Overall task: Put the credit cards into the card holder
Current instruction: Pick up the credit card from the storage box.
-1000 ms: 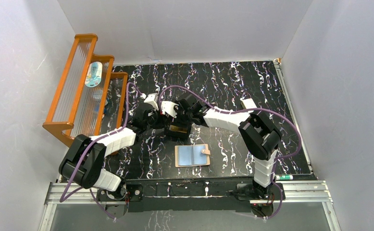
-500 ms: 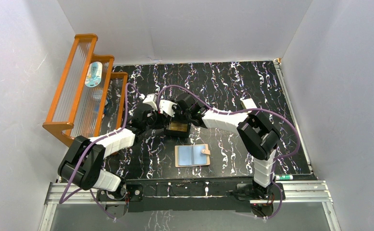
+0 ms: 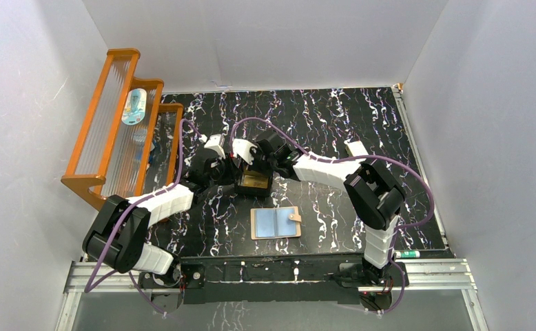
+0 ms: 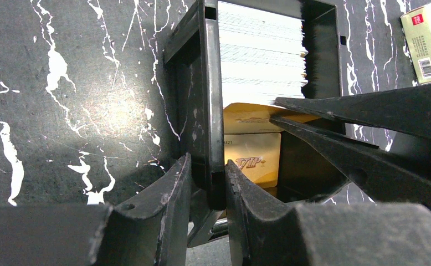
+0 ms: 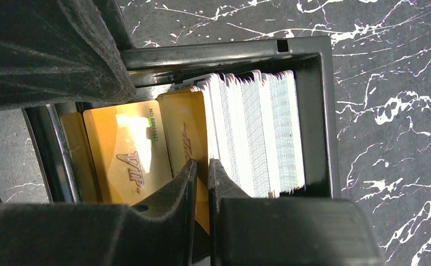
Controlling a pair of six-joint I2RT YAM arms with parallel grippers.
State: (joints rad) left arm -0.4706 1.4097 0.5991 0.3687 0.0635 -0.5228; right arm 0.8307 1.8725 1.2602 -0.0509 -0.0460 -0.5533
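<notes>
Tray [image 4: 199,66]: wall is clamped in the left gripper [image 4: 208,169], for steadying. Gold card [image 5: 183,127] inside: edge is pinched by the right gripper [image 5: 203,169], for extraction.

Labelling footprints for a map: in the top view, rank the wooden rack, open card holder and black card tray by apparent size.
1. wooden rack
2. card holder
3. black card tray, partly covered, so its place is less sure

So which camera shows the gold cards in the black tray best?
Right wrist: the gold cards in the black tray are close, lettering readable, one pinched by the right gripper. Left wrist shows them partly hidden behind that gripper. Top external shows only a gold patch.
</notes>
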